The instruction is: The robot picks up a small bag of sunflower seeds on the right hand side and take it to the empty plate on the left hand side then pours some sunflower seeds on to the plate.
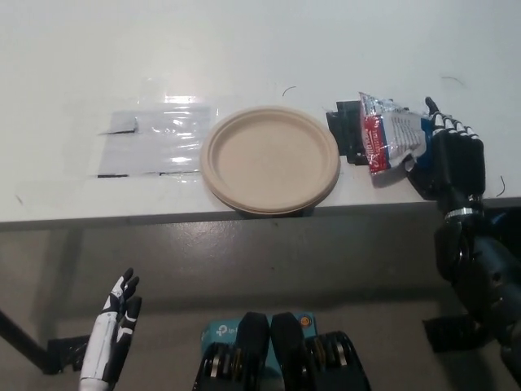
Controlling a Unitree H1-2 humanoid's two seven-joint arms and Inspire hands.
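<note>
The small seed bag (391, 140), silver with a red side and blue corner, is tilted up off the white table at the right. My black right hand (452, 159) is closed on the bag's right side, fingers wrapped behind it. A black patch (348, 130) on the table shows just left of the bag. The beige paper plate (269, 158) lies flat at the table's front edge, left of the bag, with nothing on it. My white left hand (112, 346) hangs low at the lower left, below the table, fingers apart and holding nothing.
A shiny clear plastic sheet (155, 138) lies taped flat on the table (244, 49) left of the plate. The table's front edge (163, 218) runs across the middle of the picture, with grey floor below.
</note>
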